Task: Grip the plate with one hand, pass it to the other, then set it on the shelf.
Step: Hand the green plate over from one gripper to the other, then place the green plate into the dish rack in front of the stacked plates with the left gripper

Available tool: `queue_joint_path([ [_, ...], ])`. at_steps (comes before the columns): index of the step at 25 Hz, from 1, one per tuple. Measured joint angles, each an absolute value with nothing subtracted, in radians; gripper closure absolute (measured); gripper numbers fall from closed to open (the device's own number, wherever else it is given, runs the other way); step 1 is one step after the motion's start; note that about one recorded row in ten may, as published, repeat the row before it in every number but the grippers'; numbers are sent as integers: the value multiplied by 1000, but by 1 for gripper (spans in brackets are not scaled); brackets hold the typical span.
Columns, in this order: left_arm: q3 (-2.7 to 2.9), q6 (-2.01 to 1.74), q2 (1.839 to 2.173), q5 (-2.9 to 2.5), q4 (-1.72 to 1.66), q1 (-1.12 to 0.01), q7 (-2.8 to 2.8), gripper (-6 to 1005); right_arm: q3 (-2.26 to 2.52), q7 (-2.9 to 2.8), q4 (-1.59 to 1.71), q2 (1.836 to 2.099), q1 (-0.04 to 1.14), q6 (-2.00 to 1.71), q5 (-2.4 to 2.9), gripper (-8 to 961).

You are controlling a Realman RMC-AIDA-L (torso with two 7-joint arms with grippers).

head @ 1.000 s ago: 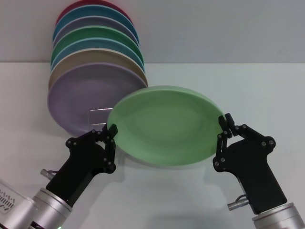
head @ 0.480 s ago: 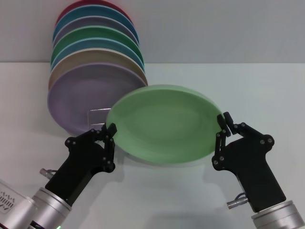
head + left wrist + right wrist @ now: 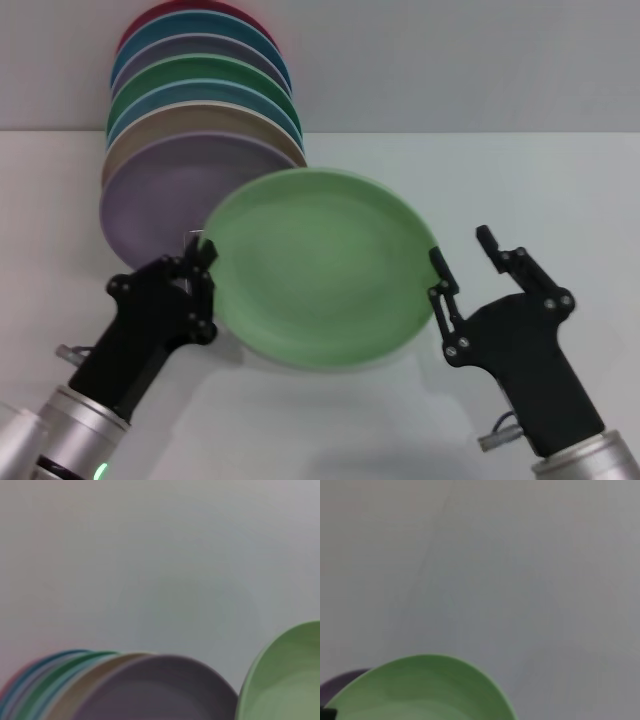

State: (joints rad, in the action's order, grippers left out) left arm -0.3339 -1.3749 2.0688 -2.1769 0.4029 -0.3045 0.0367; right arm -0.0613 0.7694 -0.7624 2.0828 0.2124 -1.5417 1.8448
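Mint-green plate [image 3: 315,265], left gripper [image 3: 197,262] gripping, right gripper [image 3: 463,257] released

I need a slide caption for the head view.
Left hand holds the plate; right hand open beside its rim.

The plate [image 3: 318,268] hung above the table [image 3: 560,190] between the left hand [image 3: 196,262] and right hand [image 3: 462,262], before racked plates [image 3: 190,130].

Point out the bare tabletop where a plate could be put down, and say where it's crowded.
Free: the white table on the robot's right, beyond the right gripper, and the near strip between the two arms. Crowded: the robot's left, where the row of upright plates stands, with the left gripper holding the pale green plate just before the lilac plate.
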Motion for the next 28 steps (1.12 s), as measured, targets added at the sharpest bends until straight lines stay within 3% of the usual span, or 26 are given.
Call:
queue_joint_path([
  [11, -423, -1636, 2065, -2183, 356, -256, 34, 965, 9, 763, -720, 2082, 203, -1626, 1840, 545],
  [28, -514, -1788, 2067, -2231, 167, -336, -340, 964, -84, 685, -631, 2087, 213, -1496, 1827, 547],
])
